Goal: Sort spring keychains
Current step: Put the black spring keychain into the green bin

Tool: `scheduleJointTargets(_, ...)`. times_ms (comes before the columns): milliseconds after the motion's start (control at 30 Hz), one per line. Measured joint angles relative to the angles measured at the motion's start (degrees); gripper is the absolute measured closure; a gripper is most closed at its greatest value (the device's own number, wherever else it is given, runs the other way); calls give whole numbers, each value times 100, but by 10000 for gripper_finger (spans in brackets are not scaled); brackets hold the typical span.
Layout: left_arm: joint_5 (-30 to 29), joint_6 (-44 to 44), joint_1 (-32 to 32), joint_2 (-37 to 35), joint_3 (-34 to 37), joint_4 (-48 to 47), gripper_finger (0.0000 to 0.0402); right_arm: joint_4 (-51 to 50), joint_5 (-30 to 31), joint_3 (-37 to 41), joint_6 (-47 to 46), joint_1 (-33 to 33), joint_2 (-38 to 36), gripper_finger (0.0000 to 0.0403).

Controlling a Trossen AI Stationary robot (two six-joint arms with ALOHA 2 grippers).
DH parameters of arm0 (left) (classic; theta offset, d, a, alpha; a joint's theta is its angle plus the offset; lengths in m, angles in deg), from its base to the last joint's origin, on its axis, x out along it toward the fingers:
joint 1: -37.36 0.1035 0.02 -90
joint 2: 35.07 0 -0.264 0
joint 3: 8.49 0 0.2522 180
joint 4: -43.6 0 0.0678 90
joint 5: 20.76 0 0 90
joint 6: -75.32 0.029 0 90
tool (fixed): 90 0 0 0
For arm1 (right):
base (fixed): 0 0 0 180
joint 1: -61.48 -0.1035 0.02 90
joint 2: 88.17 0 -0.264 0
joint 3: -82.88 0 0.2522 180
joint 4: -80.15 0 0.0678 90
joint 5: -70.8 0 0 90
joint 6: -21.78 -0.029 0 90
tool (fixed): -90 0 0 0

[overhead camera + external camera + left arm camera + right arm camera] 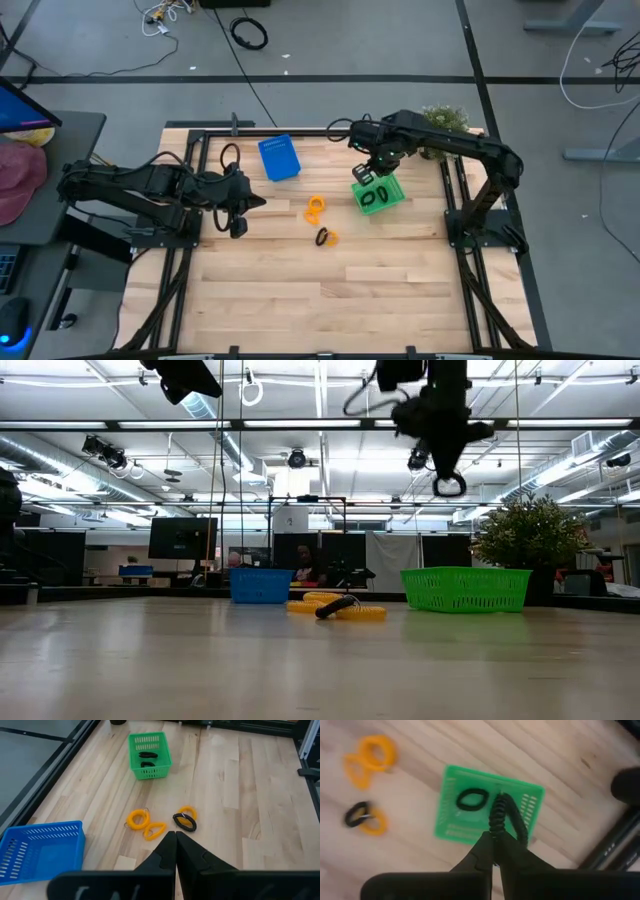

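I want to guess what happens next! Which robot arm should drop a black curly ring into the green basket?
The right one. The right gripper is shut on a black keychain, hanging over the green basket. The left gripper is shut, empty, farther away.

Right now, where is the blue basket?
In the high view, the blue basket sits at the table's far edge, left of the green basket, beyond the orange rings.
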Motion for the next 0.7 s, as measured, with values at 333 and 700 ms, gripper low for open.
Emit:
scheduleJointTargets(333, 2, -17, 0, -1, 0, -1, 397, 1648, -701, 1722, -404, 82, 10, 391)
scheduleJointTargets(700, 2, -15, 0, 0, 0, -3, 397, 3148, -721, 2921, -757, 80, 10, 391)
